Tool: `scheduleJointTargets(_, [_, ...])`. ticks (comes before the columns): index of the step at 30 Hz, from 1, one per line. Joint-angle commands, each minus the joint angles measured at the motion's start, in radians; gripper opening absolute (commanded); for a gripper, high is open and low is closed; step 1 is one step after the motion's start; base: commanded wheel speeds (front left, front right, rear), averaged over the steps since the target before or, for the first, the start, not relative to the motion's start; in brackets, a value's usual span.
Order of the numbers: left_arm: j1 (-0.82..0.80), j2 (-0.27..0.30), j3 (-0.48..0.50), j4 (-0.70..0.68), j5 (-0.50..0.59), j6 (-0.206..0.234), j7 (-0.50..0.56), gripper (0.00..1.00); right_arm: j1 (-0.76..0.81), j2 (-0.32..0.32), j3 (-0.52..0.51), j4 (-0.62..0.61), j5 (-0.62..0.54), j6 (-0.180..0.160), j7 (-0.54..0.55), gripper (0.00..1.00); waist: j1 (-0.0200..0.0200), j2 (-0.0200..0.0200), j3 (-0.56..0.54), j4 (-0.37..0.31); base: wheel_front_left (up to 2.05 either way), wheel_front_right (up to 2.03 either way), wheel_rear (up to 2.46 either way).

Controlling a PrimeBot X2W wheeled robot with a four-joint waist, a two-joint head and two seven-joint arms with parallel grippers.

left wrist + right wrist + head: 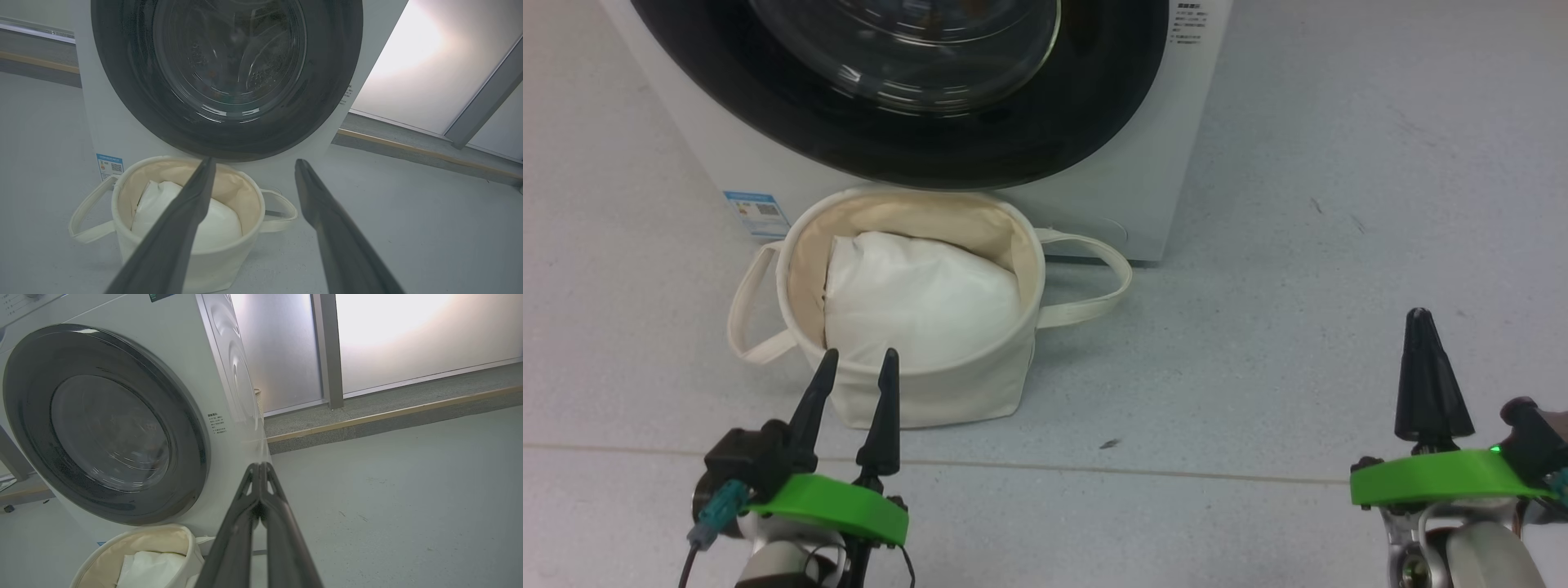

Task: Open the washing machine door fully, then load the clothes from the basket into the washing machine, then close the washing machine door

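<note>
The white washing machine point(1094, 196) stands ahead with its black-rimmed glass door point(915, 122) flat against the front, also seen in the left wrist view point(229, 77) and right wrist view point(106, 428). The cream basket point(931, 392) sits on the floor just below the door, holding a plain white pillow-like bundle point(915, 294). The blue and beige clothes are hidden. My left gripper point(859, 355) is open, its tips just over the basket's near rim. My right gripper point(1419, 314) is shut and empty, well right of the basket above bare floor.
Grey floor point(1339, 204) spreads to the right of the washer. Two strap handles point(1094, 278) loop out from the basket's sides. A low kerb with a tan strip point(388, 416) and frosted wall panels point(408, 335) run behind the washer's right side.
</note>
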Motion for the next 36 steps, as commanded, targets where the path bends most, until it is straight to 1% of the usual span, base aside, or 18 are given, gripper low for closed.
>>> scheduleJointTargets(1, [-0.013,0.016,0.03,-0.039,0.009,-0.003,-0.006,1.0,-0.003,0.001,0.026,-0.042,-0.014,0.0,0.003,1.0,0.0001,0.0,-0.002,-0.007,0.0,0.0,0.0])
scheduleJointTargets(6, [-0.009,0.016,0.02,-0.064,0.044,-0.008,-0.006,1.0,0.005,0.001,0.038,-0.039,-0.014,0.0,0.003,1.0,0.0001,0.0,-0.006,-0.011,0.0,0.0,0.0])
scheduleJointTargets(13, [0.012,0.016,0.018,-0.084,0.052,-0.007,-0.006,1.0,0.009,0.001,0.032,-0.036,-0.016,0.0,0.003,1.0,0.0001,0.0,-0.028,-0.006,0.0,0.0,0.0])
scheduleJointTargets(16, [0.023,0.016,0.021,-0.078,0.047,0.006,-0.006,1.0,0.01,0.001,0.025,-0.027,-0.069,0.0,0.003,1.0,0.0001,0.0,-0.036,-0.003,0.0,0.0,0.0])
scheduleJointTargets(19, [0.026,0.016,0.016,-0.071,0.041,0.008,-0.006,1.0,0.007,0.001,0.023,-0.023,-0.089,0.0,0.003,1.0,0.0001,0.0,-0.038,0.001,0.0,0.0,0.0])
scheduleJointTargets(27, [0.031,0.016,0.006,-0.069,0.028,0.012,-0.006,1.0,0.005,0.001,0.014,0.015,-0.102,0.0,0.003,1.0,0.0001,0.0,-0.043,0.02,0.0,0.0,0.0])
scheduleJointTargets(36, [0.032,0.016,0.002,-0.061,0.023,0.017,-0.006,1.0,0.0,0.001,0.011,0.021,-0.106,0.0,0.003,1.0,0.0001,0.0,-0.042,0.029,0.0,0.0,0.0])
